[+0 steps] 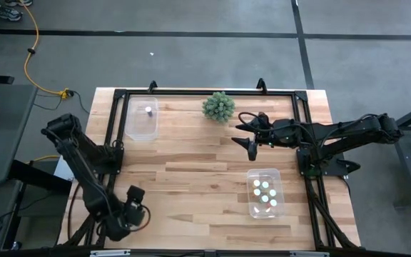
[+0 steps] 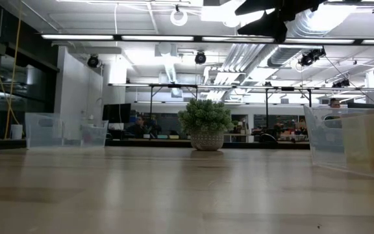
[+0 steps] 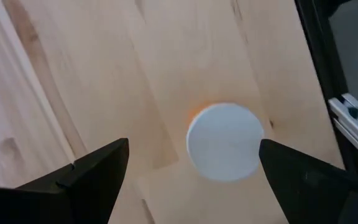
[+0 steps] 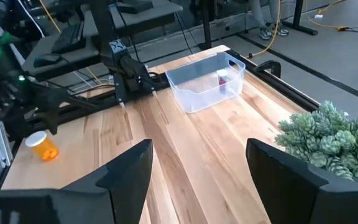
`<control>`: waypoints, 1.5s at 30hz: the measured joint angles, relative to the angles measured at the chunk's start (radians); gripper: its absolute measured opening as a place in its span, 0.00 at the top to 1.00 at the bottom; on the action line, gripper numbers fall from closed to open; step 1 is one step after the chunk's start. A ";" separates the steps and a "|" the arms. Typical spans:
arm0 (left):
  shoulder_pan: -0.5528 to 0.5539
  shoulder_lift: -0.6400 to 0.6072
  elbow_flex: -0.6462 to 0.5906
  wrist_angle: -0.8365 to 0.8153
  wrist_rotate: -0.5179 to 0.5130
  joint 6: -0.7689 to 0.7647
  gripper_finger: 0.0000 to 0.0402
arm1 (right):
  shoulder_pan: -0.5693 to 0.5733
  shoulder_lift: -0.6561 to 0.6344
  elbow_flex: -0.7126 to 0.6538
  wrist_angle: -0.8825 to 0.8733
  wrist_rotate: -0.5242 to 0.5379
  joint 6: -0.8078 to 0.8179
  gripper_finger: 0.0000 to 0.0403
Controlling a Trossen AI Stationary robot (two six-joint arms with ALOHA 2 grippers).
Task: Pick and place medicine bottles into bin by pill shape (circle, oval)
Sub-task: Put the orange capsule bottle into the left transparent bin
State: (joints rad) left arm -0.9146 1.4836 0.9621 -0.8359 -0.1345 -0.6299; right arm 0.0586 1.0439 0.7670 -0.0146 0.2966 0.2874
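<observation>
bare table between the bins; only the plant blocks the far edge.

The left arm folded back at the table's near left corner, its left gripper pointed straight down with the fingers spread wide. The right arm reached in from the right edge, nearly straight, its right gripper held above the table, apparently level, jaws parted and empty.
</observation>
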 joint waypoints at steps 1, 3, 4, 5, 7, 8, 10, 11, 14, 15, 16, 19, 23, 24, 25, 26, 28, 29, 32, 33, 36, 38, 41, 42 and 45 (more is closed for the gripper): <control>0.000 0.016 0.022 -0.015 -0.007 0.005 0.13 | 0.000 0.000 0.000 -0.001 0.000 0.000 0.37; -0.001 0.048 0.072 -0.023 -0.014 0.004 0.13 | 0.000 0.000 0.000 -0.004 0.000 -0.009 0.37; -0.002 0.063 0.092 -0.023 -0.013 -0.004 0.13 | 0.000 0.000 0.000 -0.004 0.000 -0.020 0.37; -0.004 0.079 0.113 -0.028 -0.013 -0.016 0.13 | 0.000 0.000 0.000 -0.004 0.000 -0.030 0.37; -0.012 0.109 0.139 -0.037 -0.009 -0.048 0.13 | 0.000 0.000 0.000 -0.004 0.000 -0.044 0.37; -0.016 0.124 0.145 -0.043 -0.009 -0.064 0.13 | 0.000 0.000 0.000 -0.004 0.002 -0.051 0.37; -0.018 0.154 0.147 -0.063 -0.008 -0.092 0.13 | 0.000 0.000 0.000 -0.004 0.016 -0.062 0.37; -0.018 0.171 0.147 -0.078 -0.005 -0.105 0.13 | 0.000 0.000 0.000 -0.004 0.021 -0.066 0.37; -0.017 0.207 0.147 -0.098 0.011 -0.115 0.13 | 0.000 0.000 0.000 -0.004 0.040 -0.068 0.37; -0.017 0.214 0.147 -0.094 0.011 -0.110 0.13 | 0.000 0.000 0.000 -0.004 0.042 -0.068 0.37; -0.017 0.218 0.147 -0.095 0.009 -0.104 0.13 | 0.000 0.000 0.000 -0.004 0.042 -0.068 0.37; -0.017 0.221 0.147 -0.090 0.004 -0.103 0.13 | 0.000 0.000 0.000 -0.005 0.042 -0.072 0.37; -0.016 0.200 0.147 -0.091 0.003 -0.112 0.16 | 0.000 0.000 0.000 -0.005 0.042 -0.072 0.37; -0.016 0.190 0.147 -0.091 -0.001 -0.117 0.18 | 0.000 0.000 0.000 -0.005 0.042 -0.072 0.37; -0.016 0.181 0.147 -0.091 -0.006 -0.119 0.19 | 0.000 0.000 0.000 -0.005 0.042 -0.072 0.37; -0.016 0.173 0.147 -0.091 -0.012 -0.120 0.20 | 0.000 0.000 0.000 -0.005 0.042 -0.072 0.37; -0.016 0.161 0.147 -0.091 -0.024 -0.127 0.23 | 0.000 0.000 0.000 -0.005 0.042 -0.072 0.37; -0.016 0.159 0.147 -0.091 -0.026 -0.127 0.24 | 0.000 0.000 0.000 -0.005 0.042 -0.072 0.37; -0.016 0.160 0.145 -0.086 -0.015 -0.126 0.27 | 0.000 0.000 0.000 -0.005 0.042 -0.071 0.37; -0.016 0.160 0.142 -0.076 -0.005 -0.126 0.28 | 0.000 0.000 0.000 -0.005 0.042 -0.071 0.37; -0.016 0.163 0.122 -0.067 0.010 -0.126 0.29 | 0.000 0.000 0.000 -0.005 0.042 -0.069 0.37; -0.016 0.163 0.113 -0.063 0.011 -0.127 0.30 | 0.000 0.000 0.000 -0.005 0.042 -0.068 0.37; -0.016 0.163 0.110 -0.058 0.018 -0.127 0.30 | 0.000 0.000 0.000 -0.005 0.042 -0.068 0.37; -0.015 0.163 0.110 -0.049 0.018 -0.127 0.30 | 0.000 0.000 0.000 -0.005 0.042 -0.068 0.37; -0.014 0.163 0.110 -0.029 0.018 -0.128 0.30 | 0.000 0.000 0.000 -0.005 0.042 -0.068 0.37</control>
State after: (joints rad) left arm -0.9287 1.6466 1.0721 -0.8651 -0.1169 -0.7577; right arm 0.0586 1.0439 0.7670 -0.0196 0.3382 0.2195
